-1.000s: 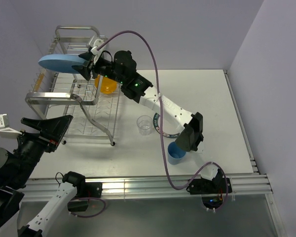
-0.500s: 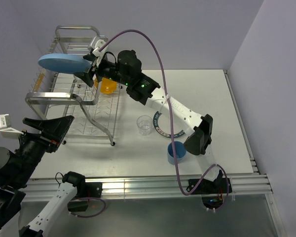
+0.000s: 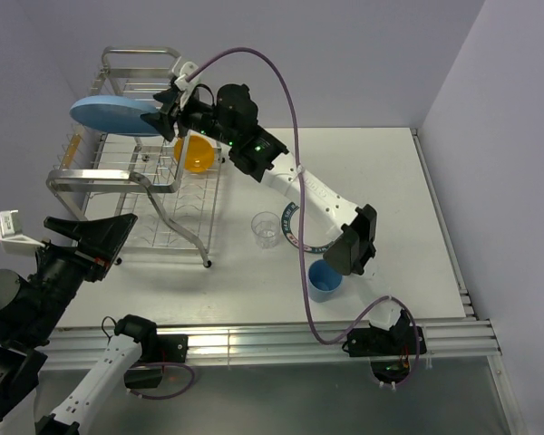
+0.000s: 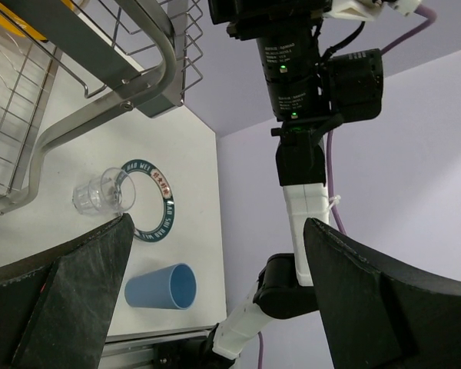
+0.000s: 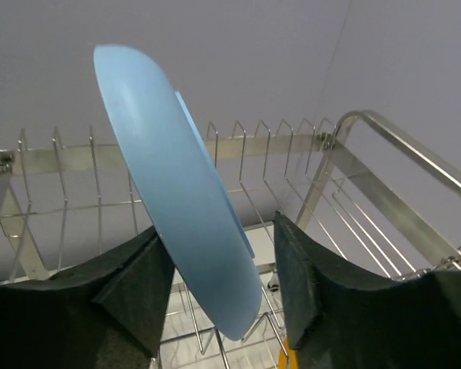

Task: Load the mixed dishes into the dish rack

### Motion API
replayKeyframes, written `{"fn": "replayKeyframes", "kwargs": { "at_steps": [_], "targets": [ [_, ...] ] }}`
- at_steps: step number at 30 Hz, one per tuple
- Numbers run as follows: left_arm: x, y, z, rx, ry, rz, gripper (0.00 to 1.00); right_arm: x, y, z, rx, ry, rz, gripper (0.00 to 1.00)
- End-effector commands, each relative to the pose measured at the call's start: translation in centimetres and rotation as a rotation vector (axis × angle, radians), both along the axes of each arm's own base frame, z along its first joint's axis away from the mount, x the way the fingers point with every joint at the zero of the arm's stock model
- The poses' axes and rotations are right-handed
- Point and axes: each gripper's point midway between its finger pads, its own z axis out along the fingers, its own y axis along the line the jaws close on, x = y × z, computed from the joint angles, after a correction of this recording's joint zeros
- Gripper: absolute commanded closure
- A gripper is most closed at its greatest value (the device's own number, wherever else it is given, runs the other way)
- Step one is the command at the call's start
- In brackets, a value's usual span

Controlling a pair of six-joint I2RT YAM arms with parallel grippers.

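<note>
My right gripper (image 3: 166,115) is up at the top tier of the silver wire dish rack (image 3: 136,62). The light-blue plate (image 3: 113,116) stands tilted between its fingers, its lower edge down at the rack wires (image 5: 323,192). In the right wrist view the plate (image 5: 177,192) touches the left finger, with a gap to the right finger (image 5: 307,261); the jaws stand open. The orange-yellow bowl (image 3: 198,154) sits in the rack. The clear glass (image 3: 266,228), the teal-rimmed white plate (image 3: 286,220) and the blue cup (image 3: 323,282) are on the table. My left gripper (image 3: 118,237) is open and empty.
The left wrist view shows the rack's tubular leg (image 4: 138,69), the glass (image 4: 100,192), the lettered plate (image 4: 147,207) and the blue cup (image 4: 161,287). The right arm's elbow (image 3: 352,243) hangs over the plate and cup. Walls stand behind and at the right.
The right arm's elbow swung right and back again. The right gripper shifted slightly at the plate's edge and its jaws now stand apart. The plate stayed on the upper tier. The left arm has not moved.
</note>
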Motion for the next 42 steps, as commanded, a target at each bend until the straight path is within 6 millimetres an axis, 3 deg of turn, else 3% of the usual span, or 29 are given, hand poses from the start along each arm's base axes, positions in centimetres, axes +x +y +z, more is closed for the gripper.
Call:
{"fn": "replayKeyframes", "kwargs": {
  "at_steps": [1, 3, 5, 6, 7, 13, 17, 25, 31, 36, 39, 42],
  "targets": [
    [0.1, -0.3, 0.8, 0.015, -0.02, -0.018, 0.01, -0.6, -0.2, 2.6, 0.071, -0.038, 0.032, 0.42],
    [0.4, -0.5, 0.7, 0.018, -0.021, -0.024, 0.01, -0.9, -0.1, 2.7, 0.083, -0.024, 0.054, 0.49],
    [0.5, -0.6, 0.6, 0.017, -0.021, -0.026, 0.01, -1.2, -0.1, 3.0, 0.094, -0.019, 0.069, 0.63],
    [0.6, -0.7, 0.6, 0.017, -0.021, -0.027, 0.01, -1.5, -0.1, 3.2, 0.099, -0.017, 0.075, 0.8],
    [0.7, -0.7, 0.6, 0.019, -0.022, -0.028, 0.01, -1.8, -0.1, 3.5, 0.103, -0.016, 0.077, 0.85],
    [1.2, -0.8, 0.6, 0.026, -0.019, -0.028, 0.01, -3.0, -0.1, 4.1, 0.108, 0.024, 0.085, 0.92],
    [1.4, -0.9, 0.6, 0.025, -0.022, -0.028, 0.01, -2.6, 0.1, 2.4, 0.054, 0.044, 0.067, 1.0],
    [1.6, -0.9, 0.7, 0.016, -0.026, -0.026, 0.01, -0.8, -0.8, 3.2, 0.077, 0.032, -0.069, 1.0],
    [1.3, -0.8, 4.4, -0.007, -0.087, -0.024, 0.01, 1.7, -2.8, 4.0, 0.168, 0.122, -0.291, 1.0],
    [0.7, 0.5, 10.6, -0.12, -0.206, 0.04, 0.01, 2.8, -4.8, 4.5, 0.232, 0.16, -0.478, 1.0],
    [0.4, 1.0, 12.8, -0.167, -0.245, 0.062, 0.01, 2.9, -5.5, 5.0, 0.251, 0.144, -0.546, 1.0],
    [0.7, 0.9, 13.3, -0.194, -0.242, 0.066, 0.01, 1.9, -4.9, 5.2, 0.233, 0.097, -0.557, 1.0]
  ]
}}
